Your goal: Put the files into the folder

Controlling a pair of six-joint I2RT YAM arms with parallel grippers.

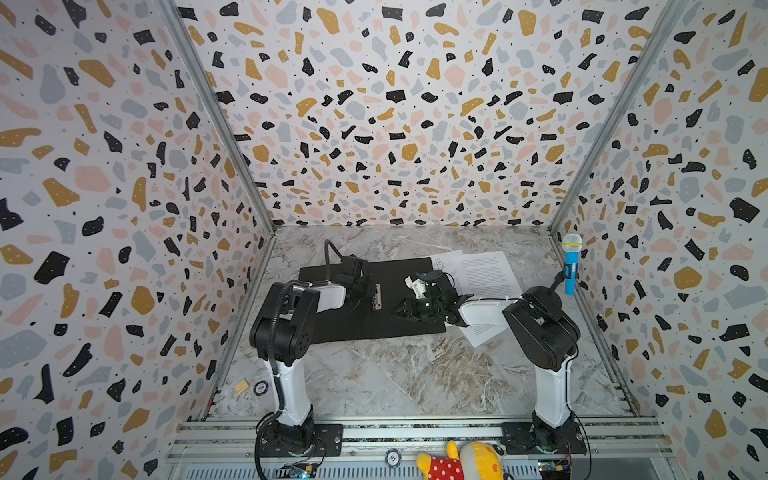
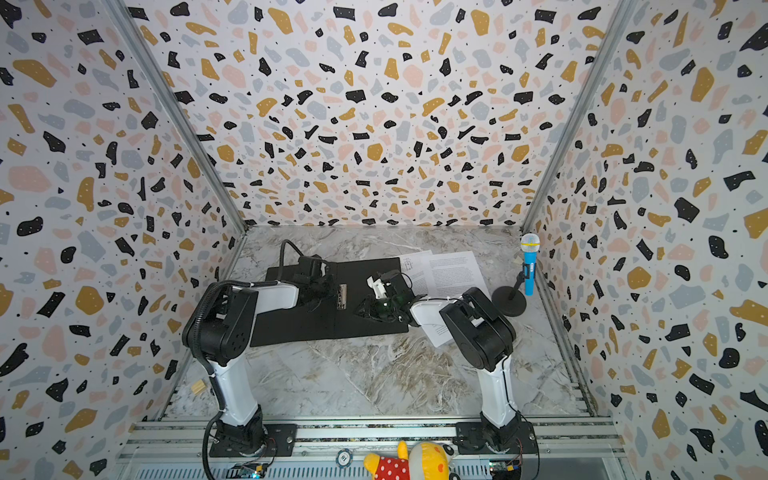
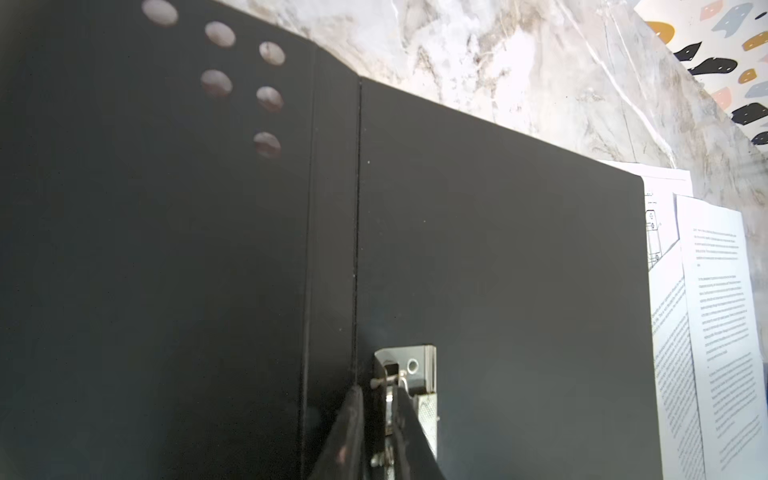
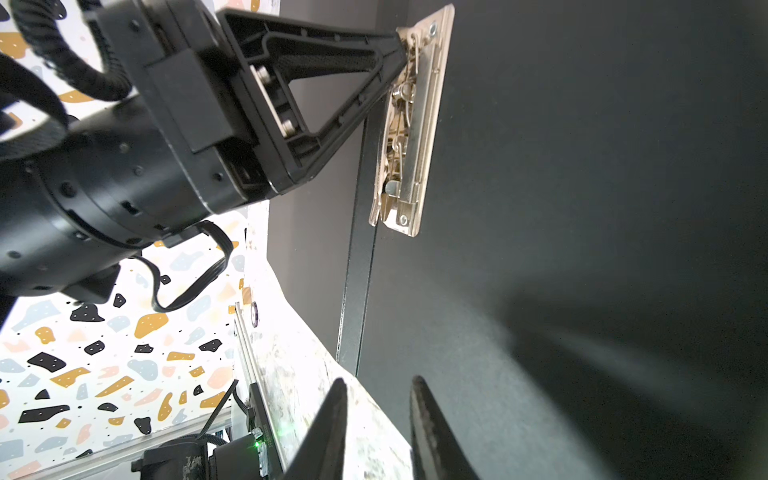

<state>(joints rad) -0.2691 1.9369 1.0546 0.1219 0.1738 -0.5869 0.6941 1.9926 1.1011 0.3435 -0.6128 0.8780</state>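
Seemingly pinching the metal clip [image 3: 415,370], left hand [image 3: 378,390] nearly closed at the folder [image 1: 395,274] spine, right hand [image 4: 378,384] partly open and empty above its black inside, files [image 1: 486,274] beside it on the worktop [image 1: 415,374].

The folder [image 1: 386,328] lies open on the table [image 1: 415,374], the clip [image 1: 377,296] at its fold, the files [image 1: 486,270] touching its right edge.

Files [image 1: 486,274]: print too small to read; left edges hidden by folder [image 1: 399,328], near part under right arm [image 1: 540,328]. Metal clip [image 3: 424,365]: partly masked by left gripper [image 3: 378,386] jaws.
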